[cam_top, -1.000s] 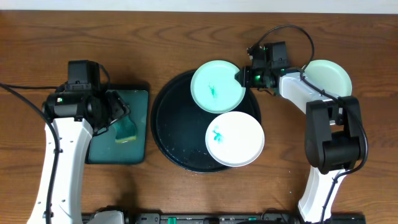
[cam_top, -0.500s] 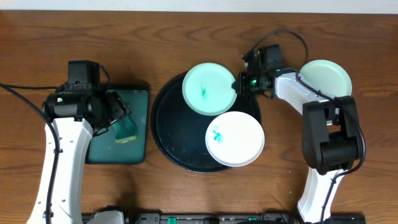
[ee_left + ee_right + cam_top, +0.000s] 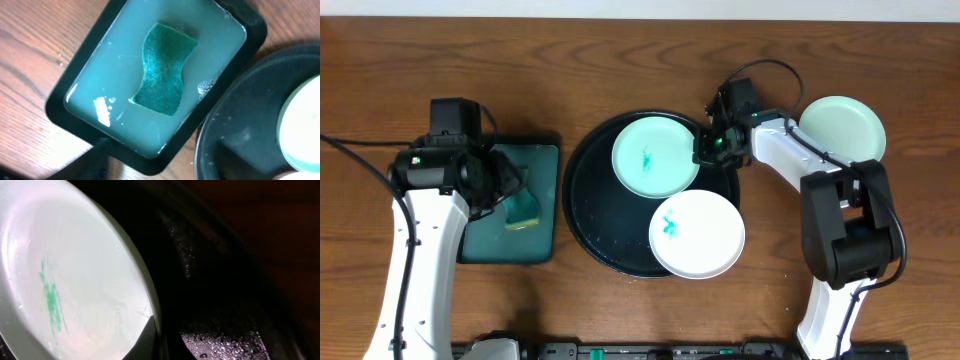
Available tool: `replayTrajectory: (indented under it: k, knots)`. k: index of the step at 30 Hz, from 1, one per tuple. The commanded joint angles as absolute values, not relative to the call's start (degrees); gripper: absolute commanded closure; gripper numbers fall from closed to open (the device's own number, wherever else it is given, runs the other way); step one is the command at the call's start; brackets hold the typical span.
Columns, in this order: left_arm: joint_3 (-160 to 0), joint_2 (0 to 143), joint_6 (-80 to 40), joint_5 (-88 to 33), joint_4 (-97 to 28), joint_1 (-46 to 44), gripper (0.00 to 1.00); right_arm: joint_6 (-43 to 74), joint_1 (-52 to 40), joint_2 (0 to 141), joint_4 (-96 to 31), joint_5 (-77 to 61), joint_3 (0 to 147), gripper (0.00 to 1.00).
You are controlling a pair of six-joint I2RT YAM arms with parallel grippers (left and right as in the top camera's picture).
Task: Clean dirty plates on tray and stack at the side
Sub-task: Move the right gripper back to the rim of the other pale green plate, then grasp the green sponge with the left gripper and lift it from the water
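Hard to read at the left gripper (image 3: pixel 508 182): from overhead only a dark mass with no clear gap, but in its own wrist view two blurred dark fingers, set apart at the bottom edge. So it stands open.

Directly beneath it, a rectangular black tray (image 3: pixel 55 107), filled with pale cloudy liquid (image 3: pixel 105 75). Lying flat in the middle of that liquid, a green sponge (image 3: pixel 162 70). Cut off at the right edge of the same view, a slice of the round black tray (image 3: pixel 595 215) and a sliver of pale plate rim.

At the right gripper (image 3: pixel 705 148): closed tight on the right-hand rim of the smeared mint-green plate (image 3: pixel 655 157). Two dark fingertips (image 3: pixel 147 340) visible in the wrist view, wedged at the plate's edge. Upper right of that view too dim to make out. Close under the gripper, water droplets (image 3: pixel 220 340) on the tray floor.

Left of the right gripper, inside the round tray toward its far side: the gripped plate, with a teal smear near its centre. Nearer the robot's base than that gripper, and close to it: the white plate (image 3: pixel 698 234), also smeared teal, partly in the tray and overhanging its rim. Right of the gripper, outside the tray on the wooden table (image 3: pixel 620 60): a second mint-green plate (image 3: pixel 842 128), plain and pale.
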State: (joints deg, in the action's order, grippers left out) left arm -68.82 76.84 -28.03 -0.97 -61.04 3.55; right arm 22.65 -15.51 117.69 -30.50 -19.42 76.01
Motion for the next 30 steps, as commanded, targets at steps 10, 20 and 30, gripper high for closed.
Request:
replayTrajectory:
  k: [10,20,30]
  knots:
    - [-68.4,91.0,-27.8,5.7,-58.5,3.7,0.54,22.7,-15.8,116.6,-29.9,-12.8,76.1,0.99]
    - [-68.4,107.1,-25.0,0.2,-51.6,3.7,0.59,20.6,-16.0,116.6,-30.6,-12.9,76.1,0.99]
    - [-68.5,111.8,-20.3,-3.4,-48.4,3.7,0.93,20.1,-16.0,116.6,-31.7,-12.9,76.1,0.99]
